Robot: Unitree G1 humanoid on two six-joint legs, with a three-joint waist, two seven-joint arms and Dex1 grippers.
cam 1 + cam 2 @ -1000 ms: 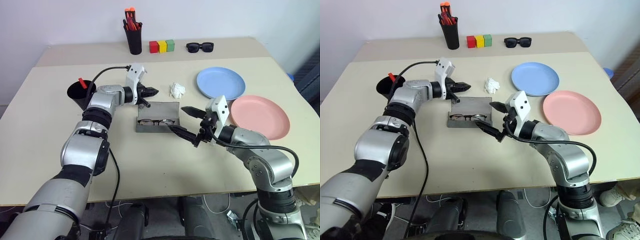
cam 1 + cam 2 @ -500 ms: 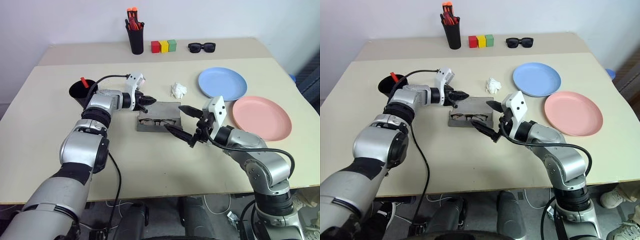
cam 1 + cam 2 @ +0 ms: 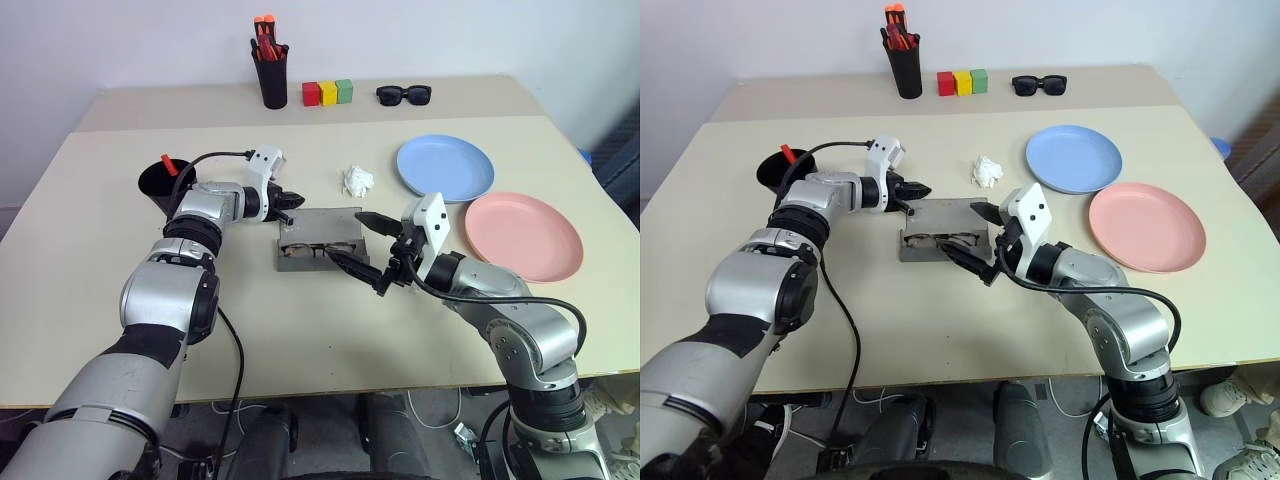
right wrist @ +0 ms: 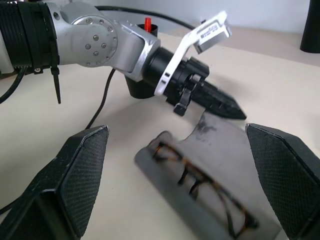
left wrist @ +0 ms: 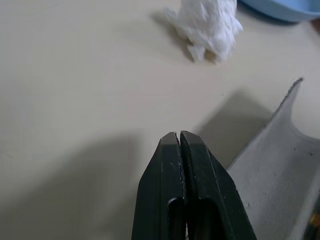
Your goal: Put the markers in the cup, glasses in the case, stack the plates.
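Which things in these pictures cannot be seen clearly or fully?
- Cup: the left arm covers its near side in the eye views; only a red tip shows inside, so the markers cannot be counted.
- Case: cut off by the edge of the left wrist view, behind the shut left gripper.
- Glasses: too small in the eye views to tell whether they lie fully inside.
- Right gripper: rear parts of the fingers cut off in the right wrist view.

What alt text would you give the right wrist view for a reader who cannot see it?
The glasses lie in the open grey case on a beige table, framed by the right gripper and its two wide-open black fingers. Beyond the case, the shut left gripper points at the case's raised flap, with the black cup behind that arm.
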